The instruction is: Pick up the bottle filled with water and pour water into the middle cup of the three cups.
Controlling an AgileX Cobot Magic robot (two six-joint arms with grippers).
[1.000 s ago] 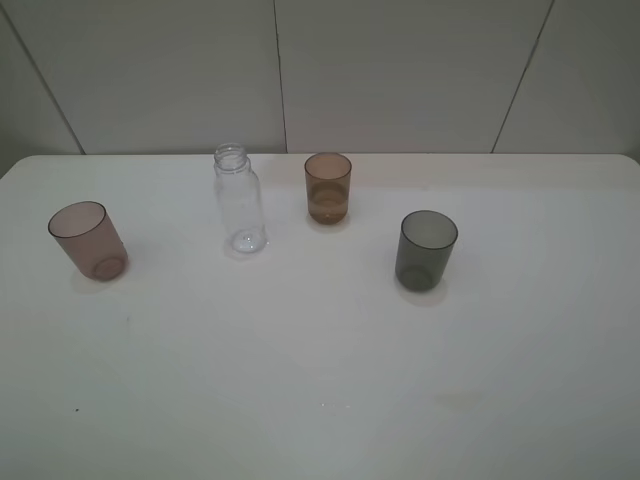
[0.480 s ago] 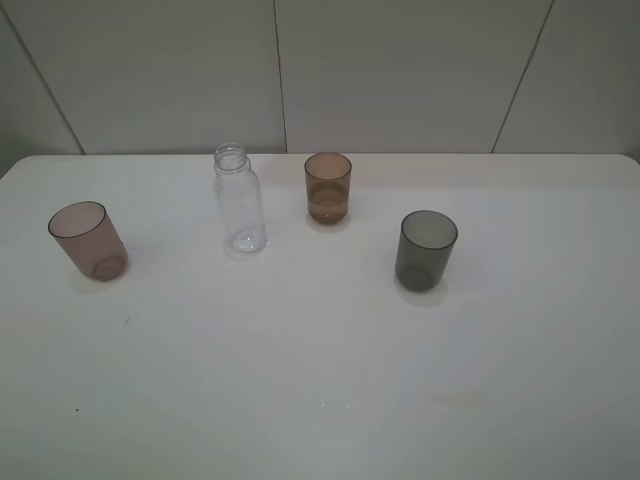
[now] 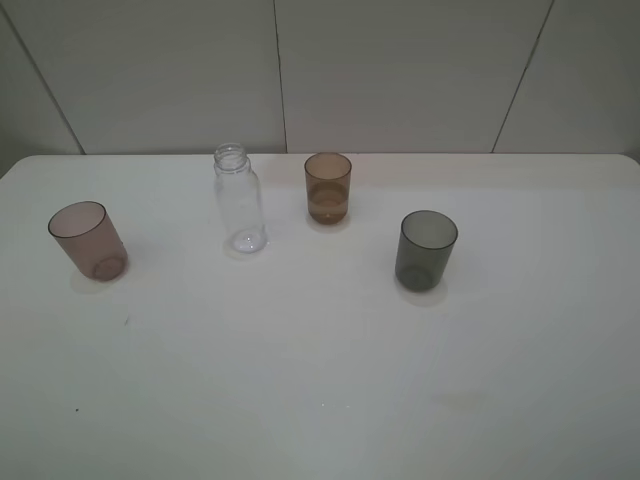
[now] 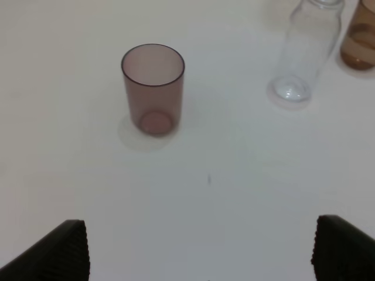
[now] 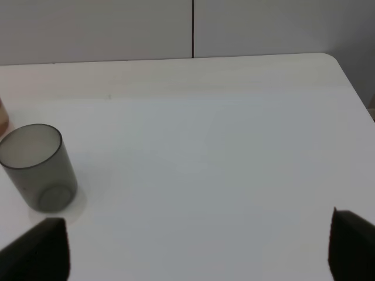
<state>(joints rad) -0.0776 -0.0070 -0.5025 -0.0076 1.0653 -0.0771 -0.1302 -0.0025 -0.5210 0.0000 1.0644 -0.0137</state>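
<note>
Seemingly the pour is done: the bottle stands empty beside the middle cup, which holds liquid. The left gripper, jaws spread, sits well back from both; the right gripper likewise gapes empty.

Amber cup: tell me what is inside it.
The amber cup holds a shallow layer of liquid in its lower part, with a level line visible through the wall; the rest is empty. The bottle beside it looks clear, and any water inside cannot be made out.

Test-bench setting: bare white table, plain panelled wall.
</note>
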